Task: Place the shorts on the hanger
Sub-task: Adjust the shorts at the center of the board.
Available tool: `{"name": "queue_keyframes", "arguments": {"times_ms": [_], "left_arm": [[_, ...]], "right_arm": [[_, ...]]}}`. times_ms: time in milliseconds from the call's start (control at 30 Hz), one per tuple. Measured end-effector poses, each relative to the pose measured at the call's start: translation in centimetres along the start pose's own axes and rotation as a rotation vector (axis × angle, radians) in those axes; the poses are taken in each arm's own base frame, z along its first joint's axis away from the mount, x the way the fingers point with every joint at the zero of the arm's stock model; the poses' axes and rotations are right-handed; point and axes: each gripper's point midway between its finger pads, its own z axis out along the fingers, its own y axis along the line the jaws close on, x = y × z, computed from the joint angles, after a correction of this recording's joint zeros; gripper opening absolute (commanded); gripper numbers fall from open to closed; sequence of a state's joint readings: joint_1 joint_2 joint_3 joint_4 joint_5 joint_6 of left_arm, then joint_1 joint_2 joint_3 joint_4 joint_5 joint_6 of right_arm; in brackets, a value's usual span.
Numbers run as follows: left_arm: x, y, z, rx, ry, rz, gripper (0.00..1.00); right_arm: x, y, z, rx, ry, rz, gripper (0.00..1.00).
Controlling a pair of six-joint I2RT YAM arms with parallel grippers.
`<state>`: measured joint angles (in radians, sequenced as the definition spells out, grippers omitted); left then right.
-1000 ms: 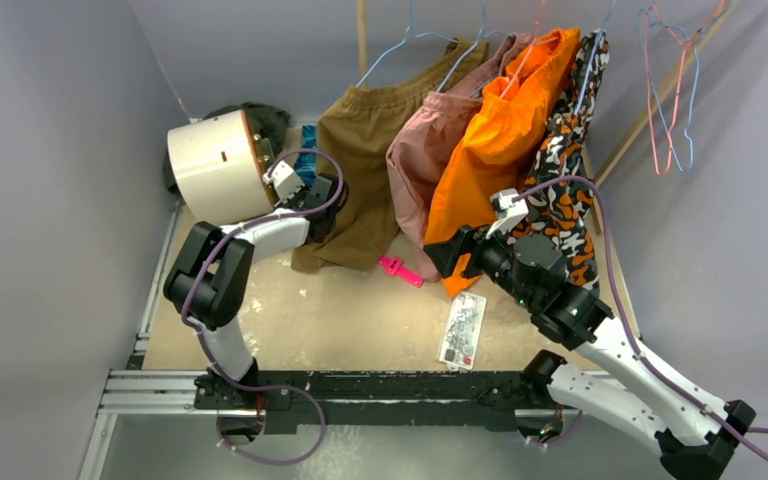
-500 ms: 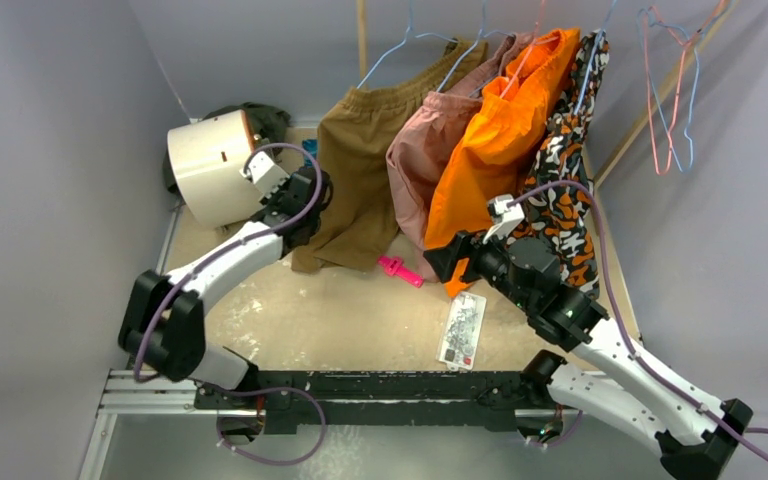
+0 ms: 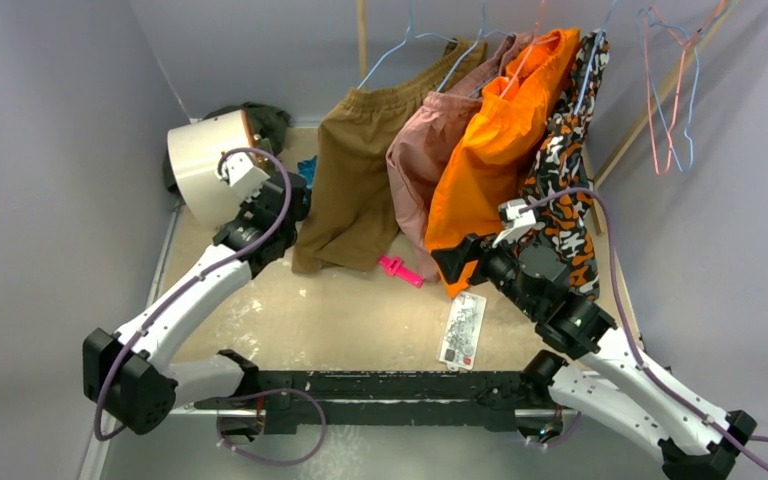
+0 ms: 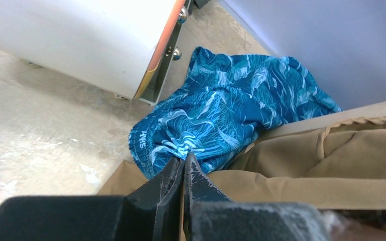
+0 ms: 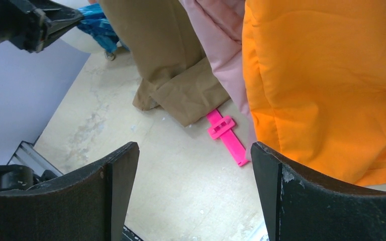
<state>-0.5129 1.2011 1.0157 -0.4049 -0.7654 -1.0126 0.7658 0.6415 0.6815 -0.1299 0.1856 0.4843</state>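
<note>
Pinching a gathered fold of the shorts point(image 4: 231, 115) is the step in hand: the left tool point(image 4: 185, 159) is clenched on the blue-and-teal cloth at its near edge. The bundle lies crumpled on the desk point(image 3: 360, 320) just right of the white drum point(image 3: 205, 165), hemmed in by that drum, the back wall and the hanging brown shorts point(image 3: 355, 170). The right tool point(image 5: 193, 150) is released, jaws wide and holding nothing, well right of the drum and low in front of the orange shorts point(image 3: 500, 140), with a pink clip point(image 5: 226, 135) on the desk ahead of it. The next move, as I judge it, calls for lifting the cloth up and drawing it toward the bare desk in front of the drum, where there is open room. It then has to be carried across to the hanger point(image 3: 657, 120), which hangs high and far right of the drum, beyond the whole row of hung garments (a long reach, so a handover to the right arm seems likely). The drum's metal rim and its small fasteners sit just beside the cloth and could snag it. The brown hem lies right under the tool and may drag along.
</note>
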Motion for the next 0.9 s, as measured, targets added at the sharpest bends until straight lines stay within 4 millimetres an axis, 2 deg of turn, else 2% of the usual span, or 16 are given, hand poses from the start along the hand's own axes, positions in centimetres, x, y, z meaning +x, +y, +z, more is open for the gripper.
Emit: {"name": "queue_keyframes", "arguments": {"times_ms": [100,267,567,800,900], "left_arm": [[-0.7,0.3,-1.2,0.008,0.016,0.022,0.00],[-3.6,-0.5,-3.5,0.054,0.009,0.025,0.00],[-7.7,1.3,-8.0,0.110,-0.028,0.032,0.00],[-9.1,-0.1,-10.1,0.189,0.008,0.033,0.00],[-11.5,-1.3,-11.9,0.239,-0.010,0.012,0.00]], "right_arm": [[0.0,-0.4,-0.1,0.015,-0.004,-0.012,0.85],[0.2,-1.0,-0.6,0.034,-0.011,-0.022,0.85],[0.3,-1.7,-1.1,0.057,-0.020,-0.032,0.85],[0.3,-1.7,-1.1,0.059,-0.020,-0.034,0.86],[0.3,-1.5,-1.1,0.043,-0.018,-0.032,0.87]]}}
